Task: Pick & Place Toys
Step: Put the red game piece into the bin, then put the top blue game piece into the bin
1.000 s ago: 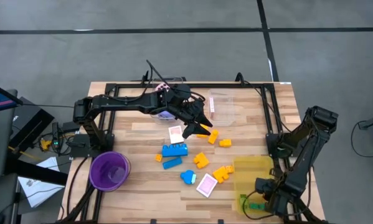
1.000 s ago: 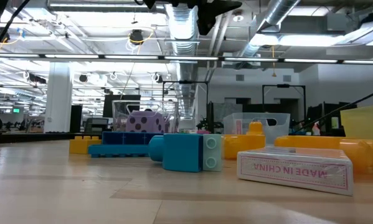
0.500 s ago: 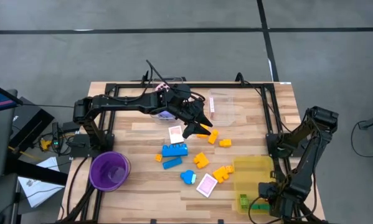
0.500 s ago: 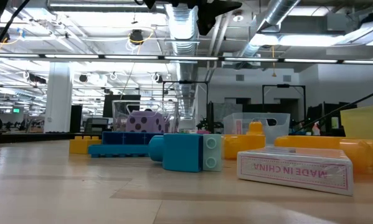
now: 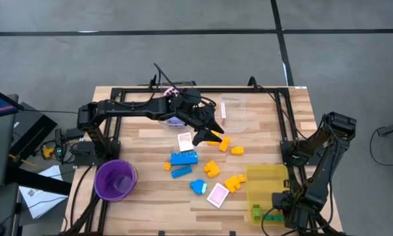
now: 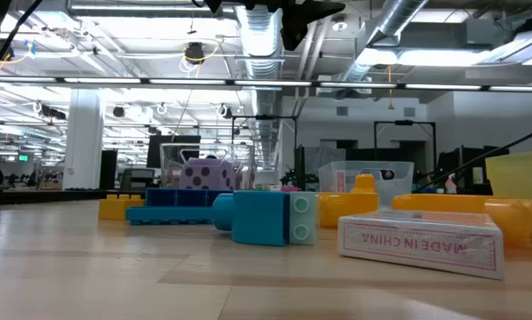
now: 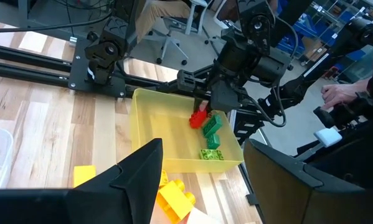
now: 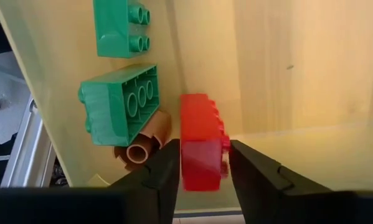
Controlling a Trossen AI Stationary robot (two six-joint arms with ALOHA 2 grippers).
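At the near right corner of the wooden table (image 5: 150,203), the right gripper (image 8: 203,155) hangs over the yellow tray (image 5: 265,187) with a red block (image 8: 202,130) at its tip. Whether this claw pinches the block or has let it go cannot be told. Two green blocks (image 8: 121,102) and a tan round piece (image 8: 142,146) already lie in the tray beside it. Judged from this, the task is at an early stage: few toys are in the tray and most are left on the table. Those left include a pink-white card (image 5: 218,195), a light blue piece (image 5: 198,187), orange blocks (image 5: 212,168) and blue blocks (image 5: 184,158) at mid-table. Farther back lie a second card (image 5: 185,140) and more orange blocks (image 5: 224,143). The left gripper (image 5: 208,133) hovers over these, its claw spread and holding nothing. A purple cup (image 5: 115,179) stands at the near left. At the far edge sits a clear box (image 5: 234,113); a purple dotted die (image 6: 199,173) shows in another. The table is pale planks inside a black frame. Beyond is grey floor and a hall with ceiling ducts and strip lights.
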